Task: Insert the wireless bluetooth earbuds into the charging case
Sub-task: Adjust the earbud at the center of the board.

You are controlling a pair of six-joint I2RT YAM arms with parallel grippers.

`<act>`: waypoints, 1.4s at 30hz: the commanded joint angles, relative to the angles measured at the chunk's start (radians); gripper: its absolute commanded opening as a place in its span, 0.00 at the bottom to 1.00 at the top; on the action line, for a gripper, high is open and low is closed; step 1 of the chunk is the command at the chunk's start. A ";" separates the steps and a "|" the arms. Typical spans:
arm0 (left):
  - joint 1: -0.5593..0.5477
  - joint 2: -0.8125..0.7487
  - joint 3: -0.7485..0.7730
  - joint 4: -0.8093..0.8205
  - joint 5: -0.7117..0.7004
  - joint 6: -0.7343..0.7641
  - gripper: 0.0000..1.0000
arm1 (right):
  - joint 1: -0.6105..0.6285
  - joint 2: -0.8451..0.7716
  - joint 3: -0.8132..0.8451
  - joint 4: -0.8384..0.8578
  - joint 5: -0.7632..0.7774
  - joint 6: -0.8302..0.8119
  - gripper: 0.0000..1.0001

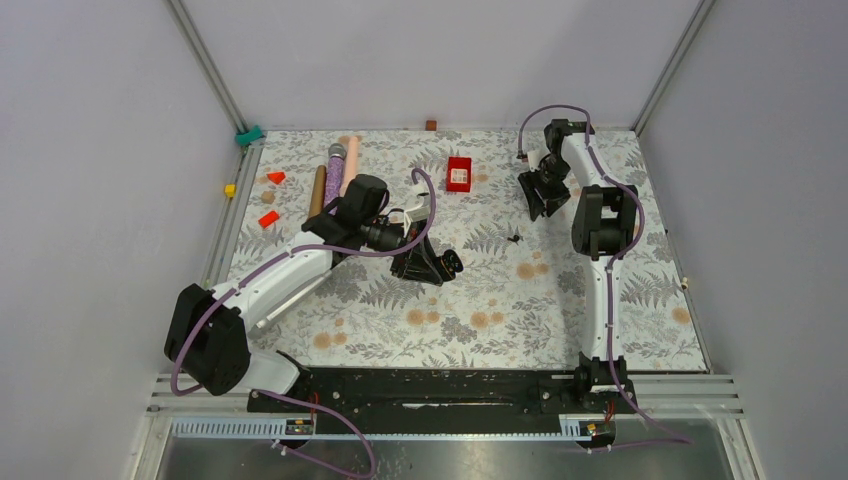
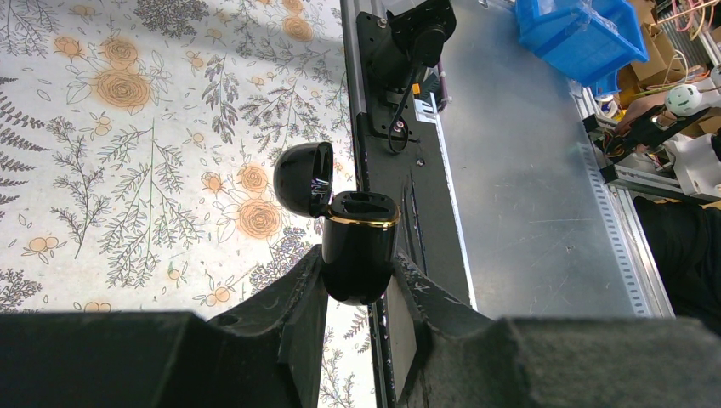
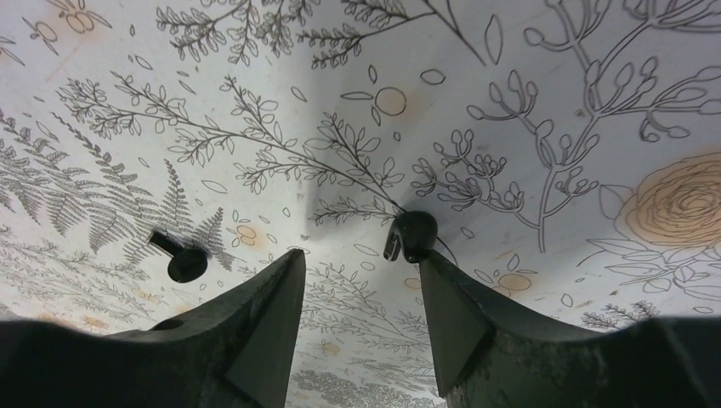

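The left hand [image 2: 357, 276] is clenched on the black charging case [image 2: 360, 245], both fingers pressed against the sides of its lower body. The case's lid [image 2: 303, 177] is hinged open to one side and its gold-rimmed mouth points away from the palm. The right hand [image 3: 361, 268] is released low over the flowered bench [image 3: 527, 85], fingers apart with nothing between them; one black earbud [image 3: 414, 234] lies just beyond the tip of the finger on the right of the wrist view, and whether they touch is unclear, while a second black earbud [image 3: 181, 260] lies outside the other finger, a little apart from it.
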 commanded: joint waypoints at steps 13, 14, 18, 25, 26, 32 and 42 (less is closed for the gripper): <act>0.004 -0.003 0.029 0.021 0.043 0.016 0.00 | 0.014 -0.119 -0.032 -0.107 -0.076 -0.077 0.46; 0.005 -0.003 0.029 0.022 0.044 0.015 0.00 | 0.015 -0.133 -0.045 -0.109 -0.087 -0.076 0.46; 0.004 -0.009 0.028 0.023 0.043 0.015 0.00 | 0.025 -0.174 -0.097 -0.116 -0.144 -0.066 0.46; 0.005 -0.013 0.027 0.023 0.044 0.016 0.00 | 0.025 -0.178 -0.058 0.003 0.026 0.064 0.46; 0.004 -0.013 0.028 0.023 0.044 0.015 0.00 | 0.024 -0.163 -0.026 0.004 0.046 0.087 0.46; 0.004 -0.019 0.024 0.024 0.042 0.017 0.00 | 0.024 -0.035 0.152 -0.024 0.097 0.142 0.46; 0.004 -0.011 0.025 0.024 0.045 0.019 0.00 | 0.022 0.042 0.156 -0.023 0.087 0.095 0.46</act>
